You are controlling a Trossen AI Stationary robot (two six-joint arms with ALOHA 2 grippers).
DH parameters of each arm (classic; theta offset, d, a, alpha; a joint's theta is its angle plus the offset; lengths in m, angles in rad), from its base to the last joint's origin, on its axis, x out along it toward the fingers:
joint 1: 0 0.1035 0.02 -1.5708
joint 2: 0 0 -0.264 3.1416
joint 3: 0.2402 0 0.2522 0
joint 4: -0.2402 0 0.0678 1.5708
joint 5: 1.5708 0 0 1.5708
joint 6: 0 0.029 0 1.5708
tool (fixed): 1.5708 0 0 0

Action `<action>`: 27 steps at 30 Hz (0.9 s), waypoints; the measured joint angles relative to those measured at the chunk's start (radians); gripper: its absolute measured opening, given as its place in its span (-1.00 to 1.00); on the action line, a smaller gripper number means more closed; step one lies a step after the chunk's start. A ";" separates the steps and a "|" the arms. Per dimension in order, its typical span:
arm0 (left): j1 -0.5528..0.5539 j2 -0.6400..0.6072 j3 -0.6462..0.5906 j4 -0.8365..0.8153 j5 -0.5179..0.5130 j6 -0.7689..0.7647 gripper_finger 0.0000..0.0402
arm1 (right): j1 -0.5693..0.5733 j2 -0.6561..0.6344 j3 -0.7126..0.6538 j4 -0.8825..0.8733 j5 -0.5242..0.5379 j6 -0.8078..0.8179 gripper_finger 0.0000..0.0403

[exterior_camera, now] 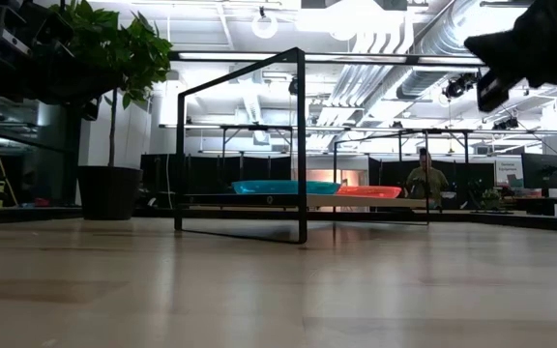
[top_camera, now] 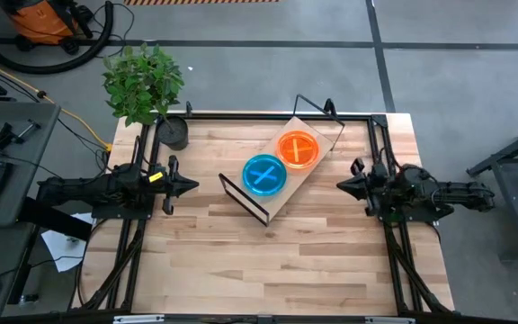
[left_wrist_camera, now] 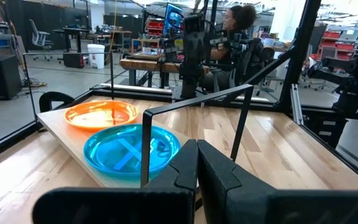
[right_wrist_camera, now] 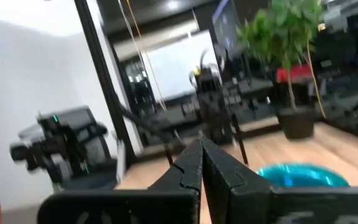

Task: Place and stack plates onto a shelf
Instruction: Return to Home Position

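Observation:
The shelf (top_camera: 281,171), a light wooden board with black wire frame ends, lies slantwise at the table's middle. A stack of cyan-blue plates (top_camera: 264,175) sits on its near-left part and a stack of orange plates (top_camera: 298,149) on its far-right part; how many are in each stack I cannot tell. The low view shows the blue plates (exterior_camera: 285,187) and orange plates (exterior_camera: 370,191) resting flat on the board. My left gripper (top_camera: 192,186) hovers shut at the table's left side, well apart from the shelf. My right gripper (top_camera: 342,184) hovers shut at the right side.
A potted plant (top_camera: 147,90) stands at the table's far-left corner. Black frame rails (top_camera: 380,144) run along the table's edges. Bare wood lies on the near half of the table (top_camera: 268,261). A person (left_wrist_camera: 235,25) sits beyond the table.

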State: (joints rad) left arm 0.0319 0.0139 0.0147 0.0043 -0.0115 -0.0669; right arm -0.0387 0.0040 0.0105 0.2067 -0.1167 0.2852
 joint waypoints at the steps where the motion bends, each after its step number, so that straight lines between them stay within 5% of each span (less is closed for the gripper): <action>1: 0.000 0.000 0.000 0.000 0.000 0.000 -1.00 | 0.000 0.000 0.000 -0.028 0.001 -0.004 -1.00; 10: 0.000 0.000 0.000 0.000 0.000 0.000 -1.00 | 0.000 0.002 0.000 -0.179 0.011 0.013 -1.00; 27: 0.000 -0.002 0.000 -0.001 0.000 0.000 -1.00 | 0.000 0.009 0.000 -0.188 0.060 0.080 -1.00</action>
State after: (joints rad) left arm 0.0319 0.0117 0.0147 0.0036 -0.0116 -0.0669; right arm -0.0387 0.0128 0.0105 0.0189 -0.0563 0.3656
